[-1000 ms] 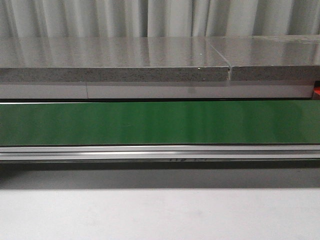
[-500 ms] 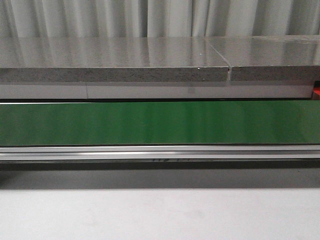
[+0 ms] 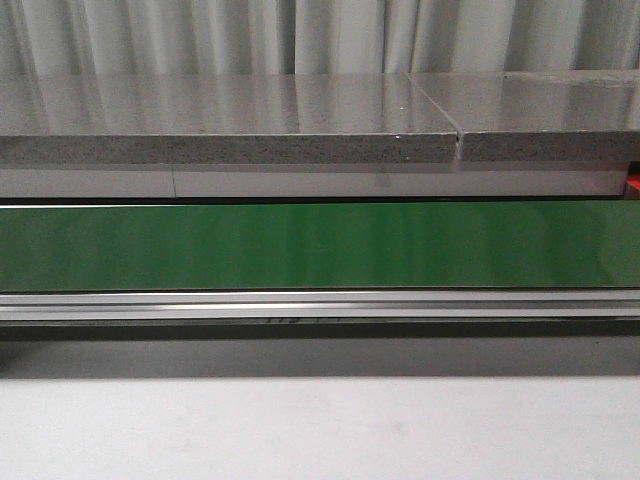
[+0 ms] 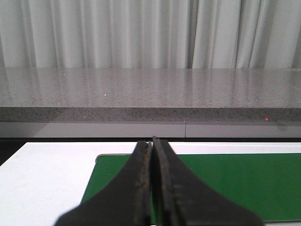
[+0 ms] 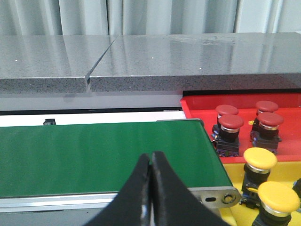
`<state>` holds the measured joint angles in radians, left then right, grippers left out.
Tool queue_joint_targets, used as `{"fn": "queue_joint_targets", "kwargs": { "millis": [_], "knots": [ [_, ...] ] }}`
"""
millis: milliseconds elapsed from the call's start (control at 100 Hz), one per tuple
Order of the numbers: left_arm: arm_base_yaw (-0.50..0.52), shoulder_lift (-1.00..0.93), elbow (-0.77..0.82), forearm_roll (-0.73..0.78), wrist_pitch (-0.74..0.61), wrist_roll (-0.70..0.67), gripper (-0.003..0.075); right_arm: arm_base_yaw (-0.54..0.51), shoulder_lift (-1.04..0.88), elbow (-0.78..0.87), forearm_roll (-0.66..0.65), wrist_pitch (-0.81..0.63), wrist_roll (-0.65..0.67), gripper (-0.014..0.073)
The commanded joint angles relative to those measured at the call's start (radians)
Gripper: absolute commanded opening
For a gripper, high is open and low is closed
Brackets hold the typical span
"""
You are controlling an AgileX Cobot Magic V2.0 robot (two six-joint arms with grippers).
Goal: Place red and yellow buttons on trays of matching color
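Both grippers read as pressed together with nothing between the fingers: on my right wrist feed the right gripper [image 5: 151, 188] has its black fingers meeting in a thin seam, and the left gripper [image 4: 153, 183] looks the same on its own feed. Beyond the right fingers I see the green belt [image 5: 103, 155] running across, ending at a metal roller bracket. Past that end, at about 3 o'clock from the right gripper, sits the red tray [image 5: 207, 106] holding four red buttons [image 5: 231, 123] in a cluster, and nearer, at about 4 o'clock, the yellow tray [image 5: 287, 172] with two yellow buttons [image 5: 259, 159] fully in sight. Behind the belt I see a grey stone counter [image 5: 188, 56] and pale curtains [image 5: 164, 16]. On the front feed I get only the belt, its metal rail [image 3: 320, 305], the counter and a sliver of red tray at the right edge.
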<state>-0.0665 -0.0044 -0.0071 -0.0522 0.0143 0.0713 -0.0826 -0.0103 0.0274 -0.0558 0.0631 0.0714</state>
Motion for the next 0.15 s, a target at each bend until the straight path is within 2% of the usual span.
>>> {"fn": "queue_joint_targets", "kwargs": {
  "millis": [0, 140],
  "knots": [
    [0.000, -0.039, 0.053, -0.002, -0.080, -0.011, -0.0021, -0.002, -0.010, -0.015, 0.001, -0.078, -0.008, -0.0066],
    [0.000, -0.039, 0.053, -0.002, -0.080, -0.011, -0.0021, -0.002, -0.010, -0.015, 0.001, -0.078, -0.008, -0.0066]
  ]
}}
